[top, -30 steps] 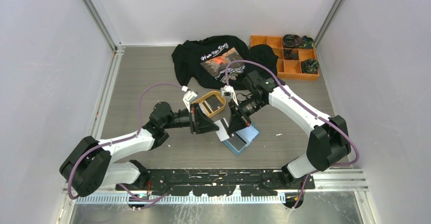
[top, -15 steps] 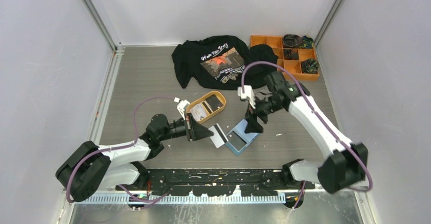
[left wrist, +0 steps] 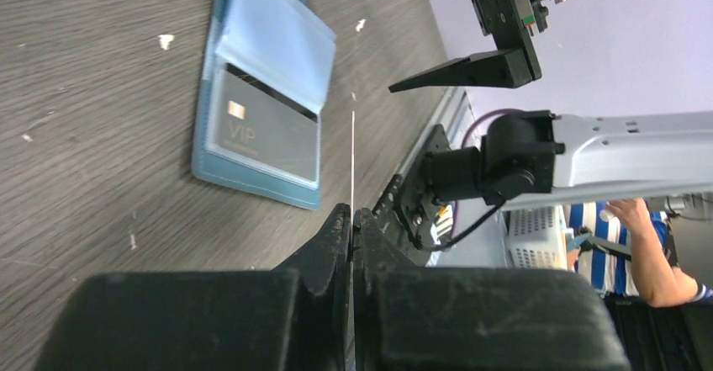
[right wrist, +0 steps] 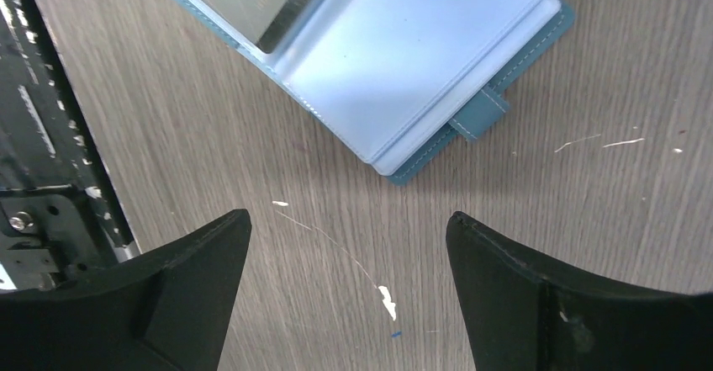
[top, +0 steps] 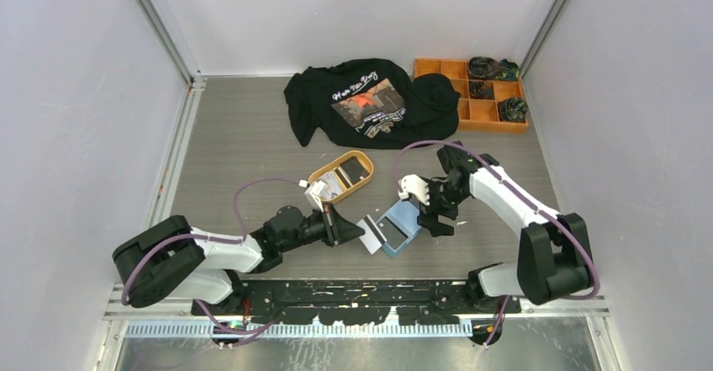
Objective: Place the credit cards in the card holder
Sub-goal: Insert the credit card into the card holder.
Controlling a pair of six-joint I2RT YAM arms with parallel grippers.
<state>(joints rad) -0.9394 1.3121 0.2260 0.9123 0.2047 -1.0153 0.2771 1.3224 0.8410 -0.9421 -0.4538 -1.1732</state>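
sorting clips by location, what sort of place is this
Probably a robotics lab test cell: plain pale walls enclose a wood-grain table, two robot arms are bolted at its near edge, and props like a black T-shirt and an orange compartment box lie on it.

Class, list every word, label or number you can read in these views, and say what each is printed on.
"VIP": on the dark card in the card holder's clear pocket.
Smaller print under it: too blurred to read.
White script on the black T-shirt's graphic: too small to read.
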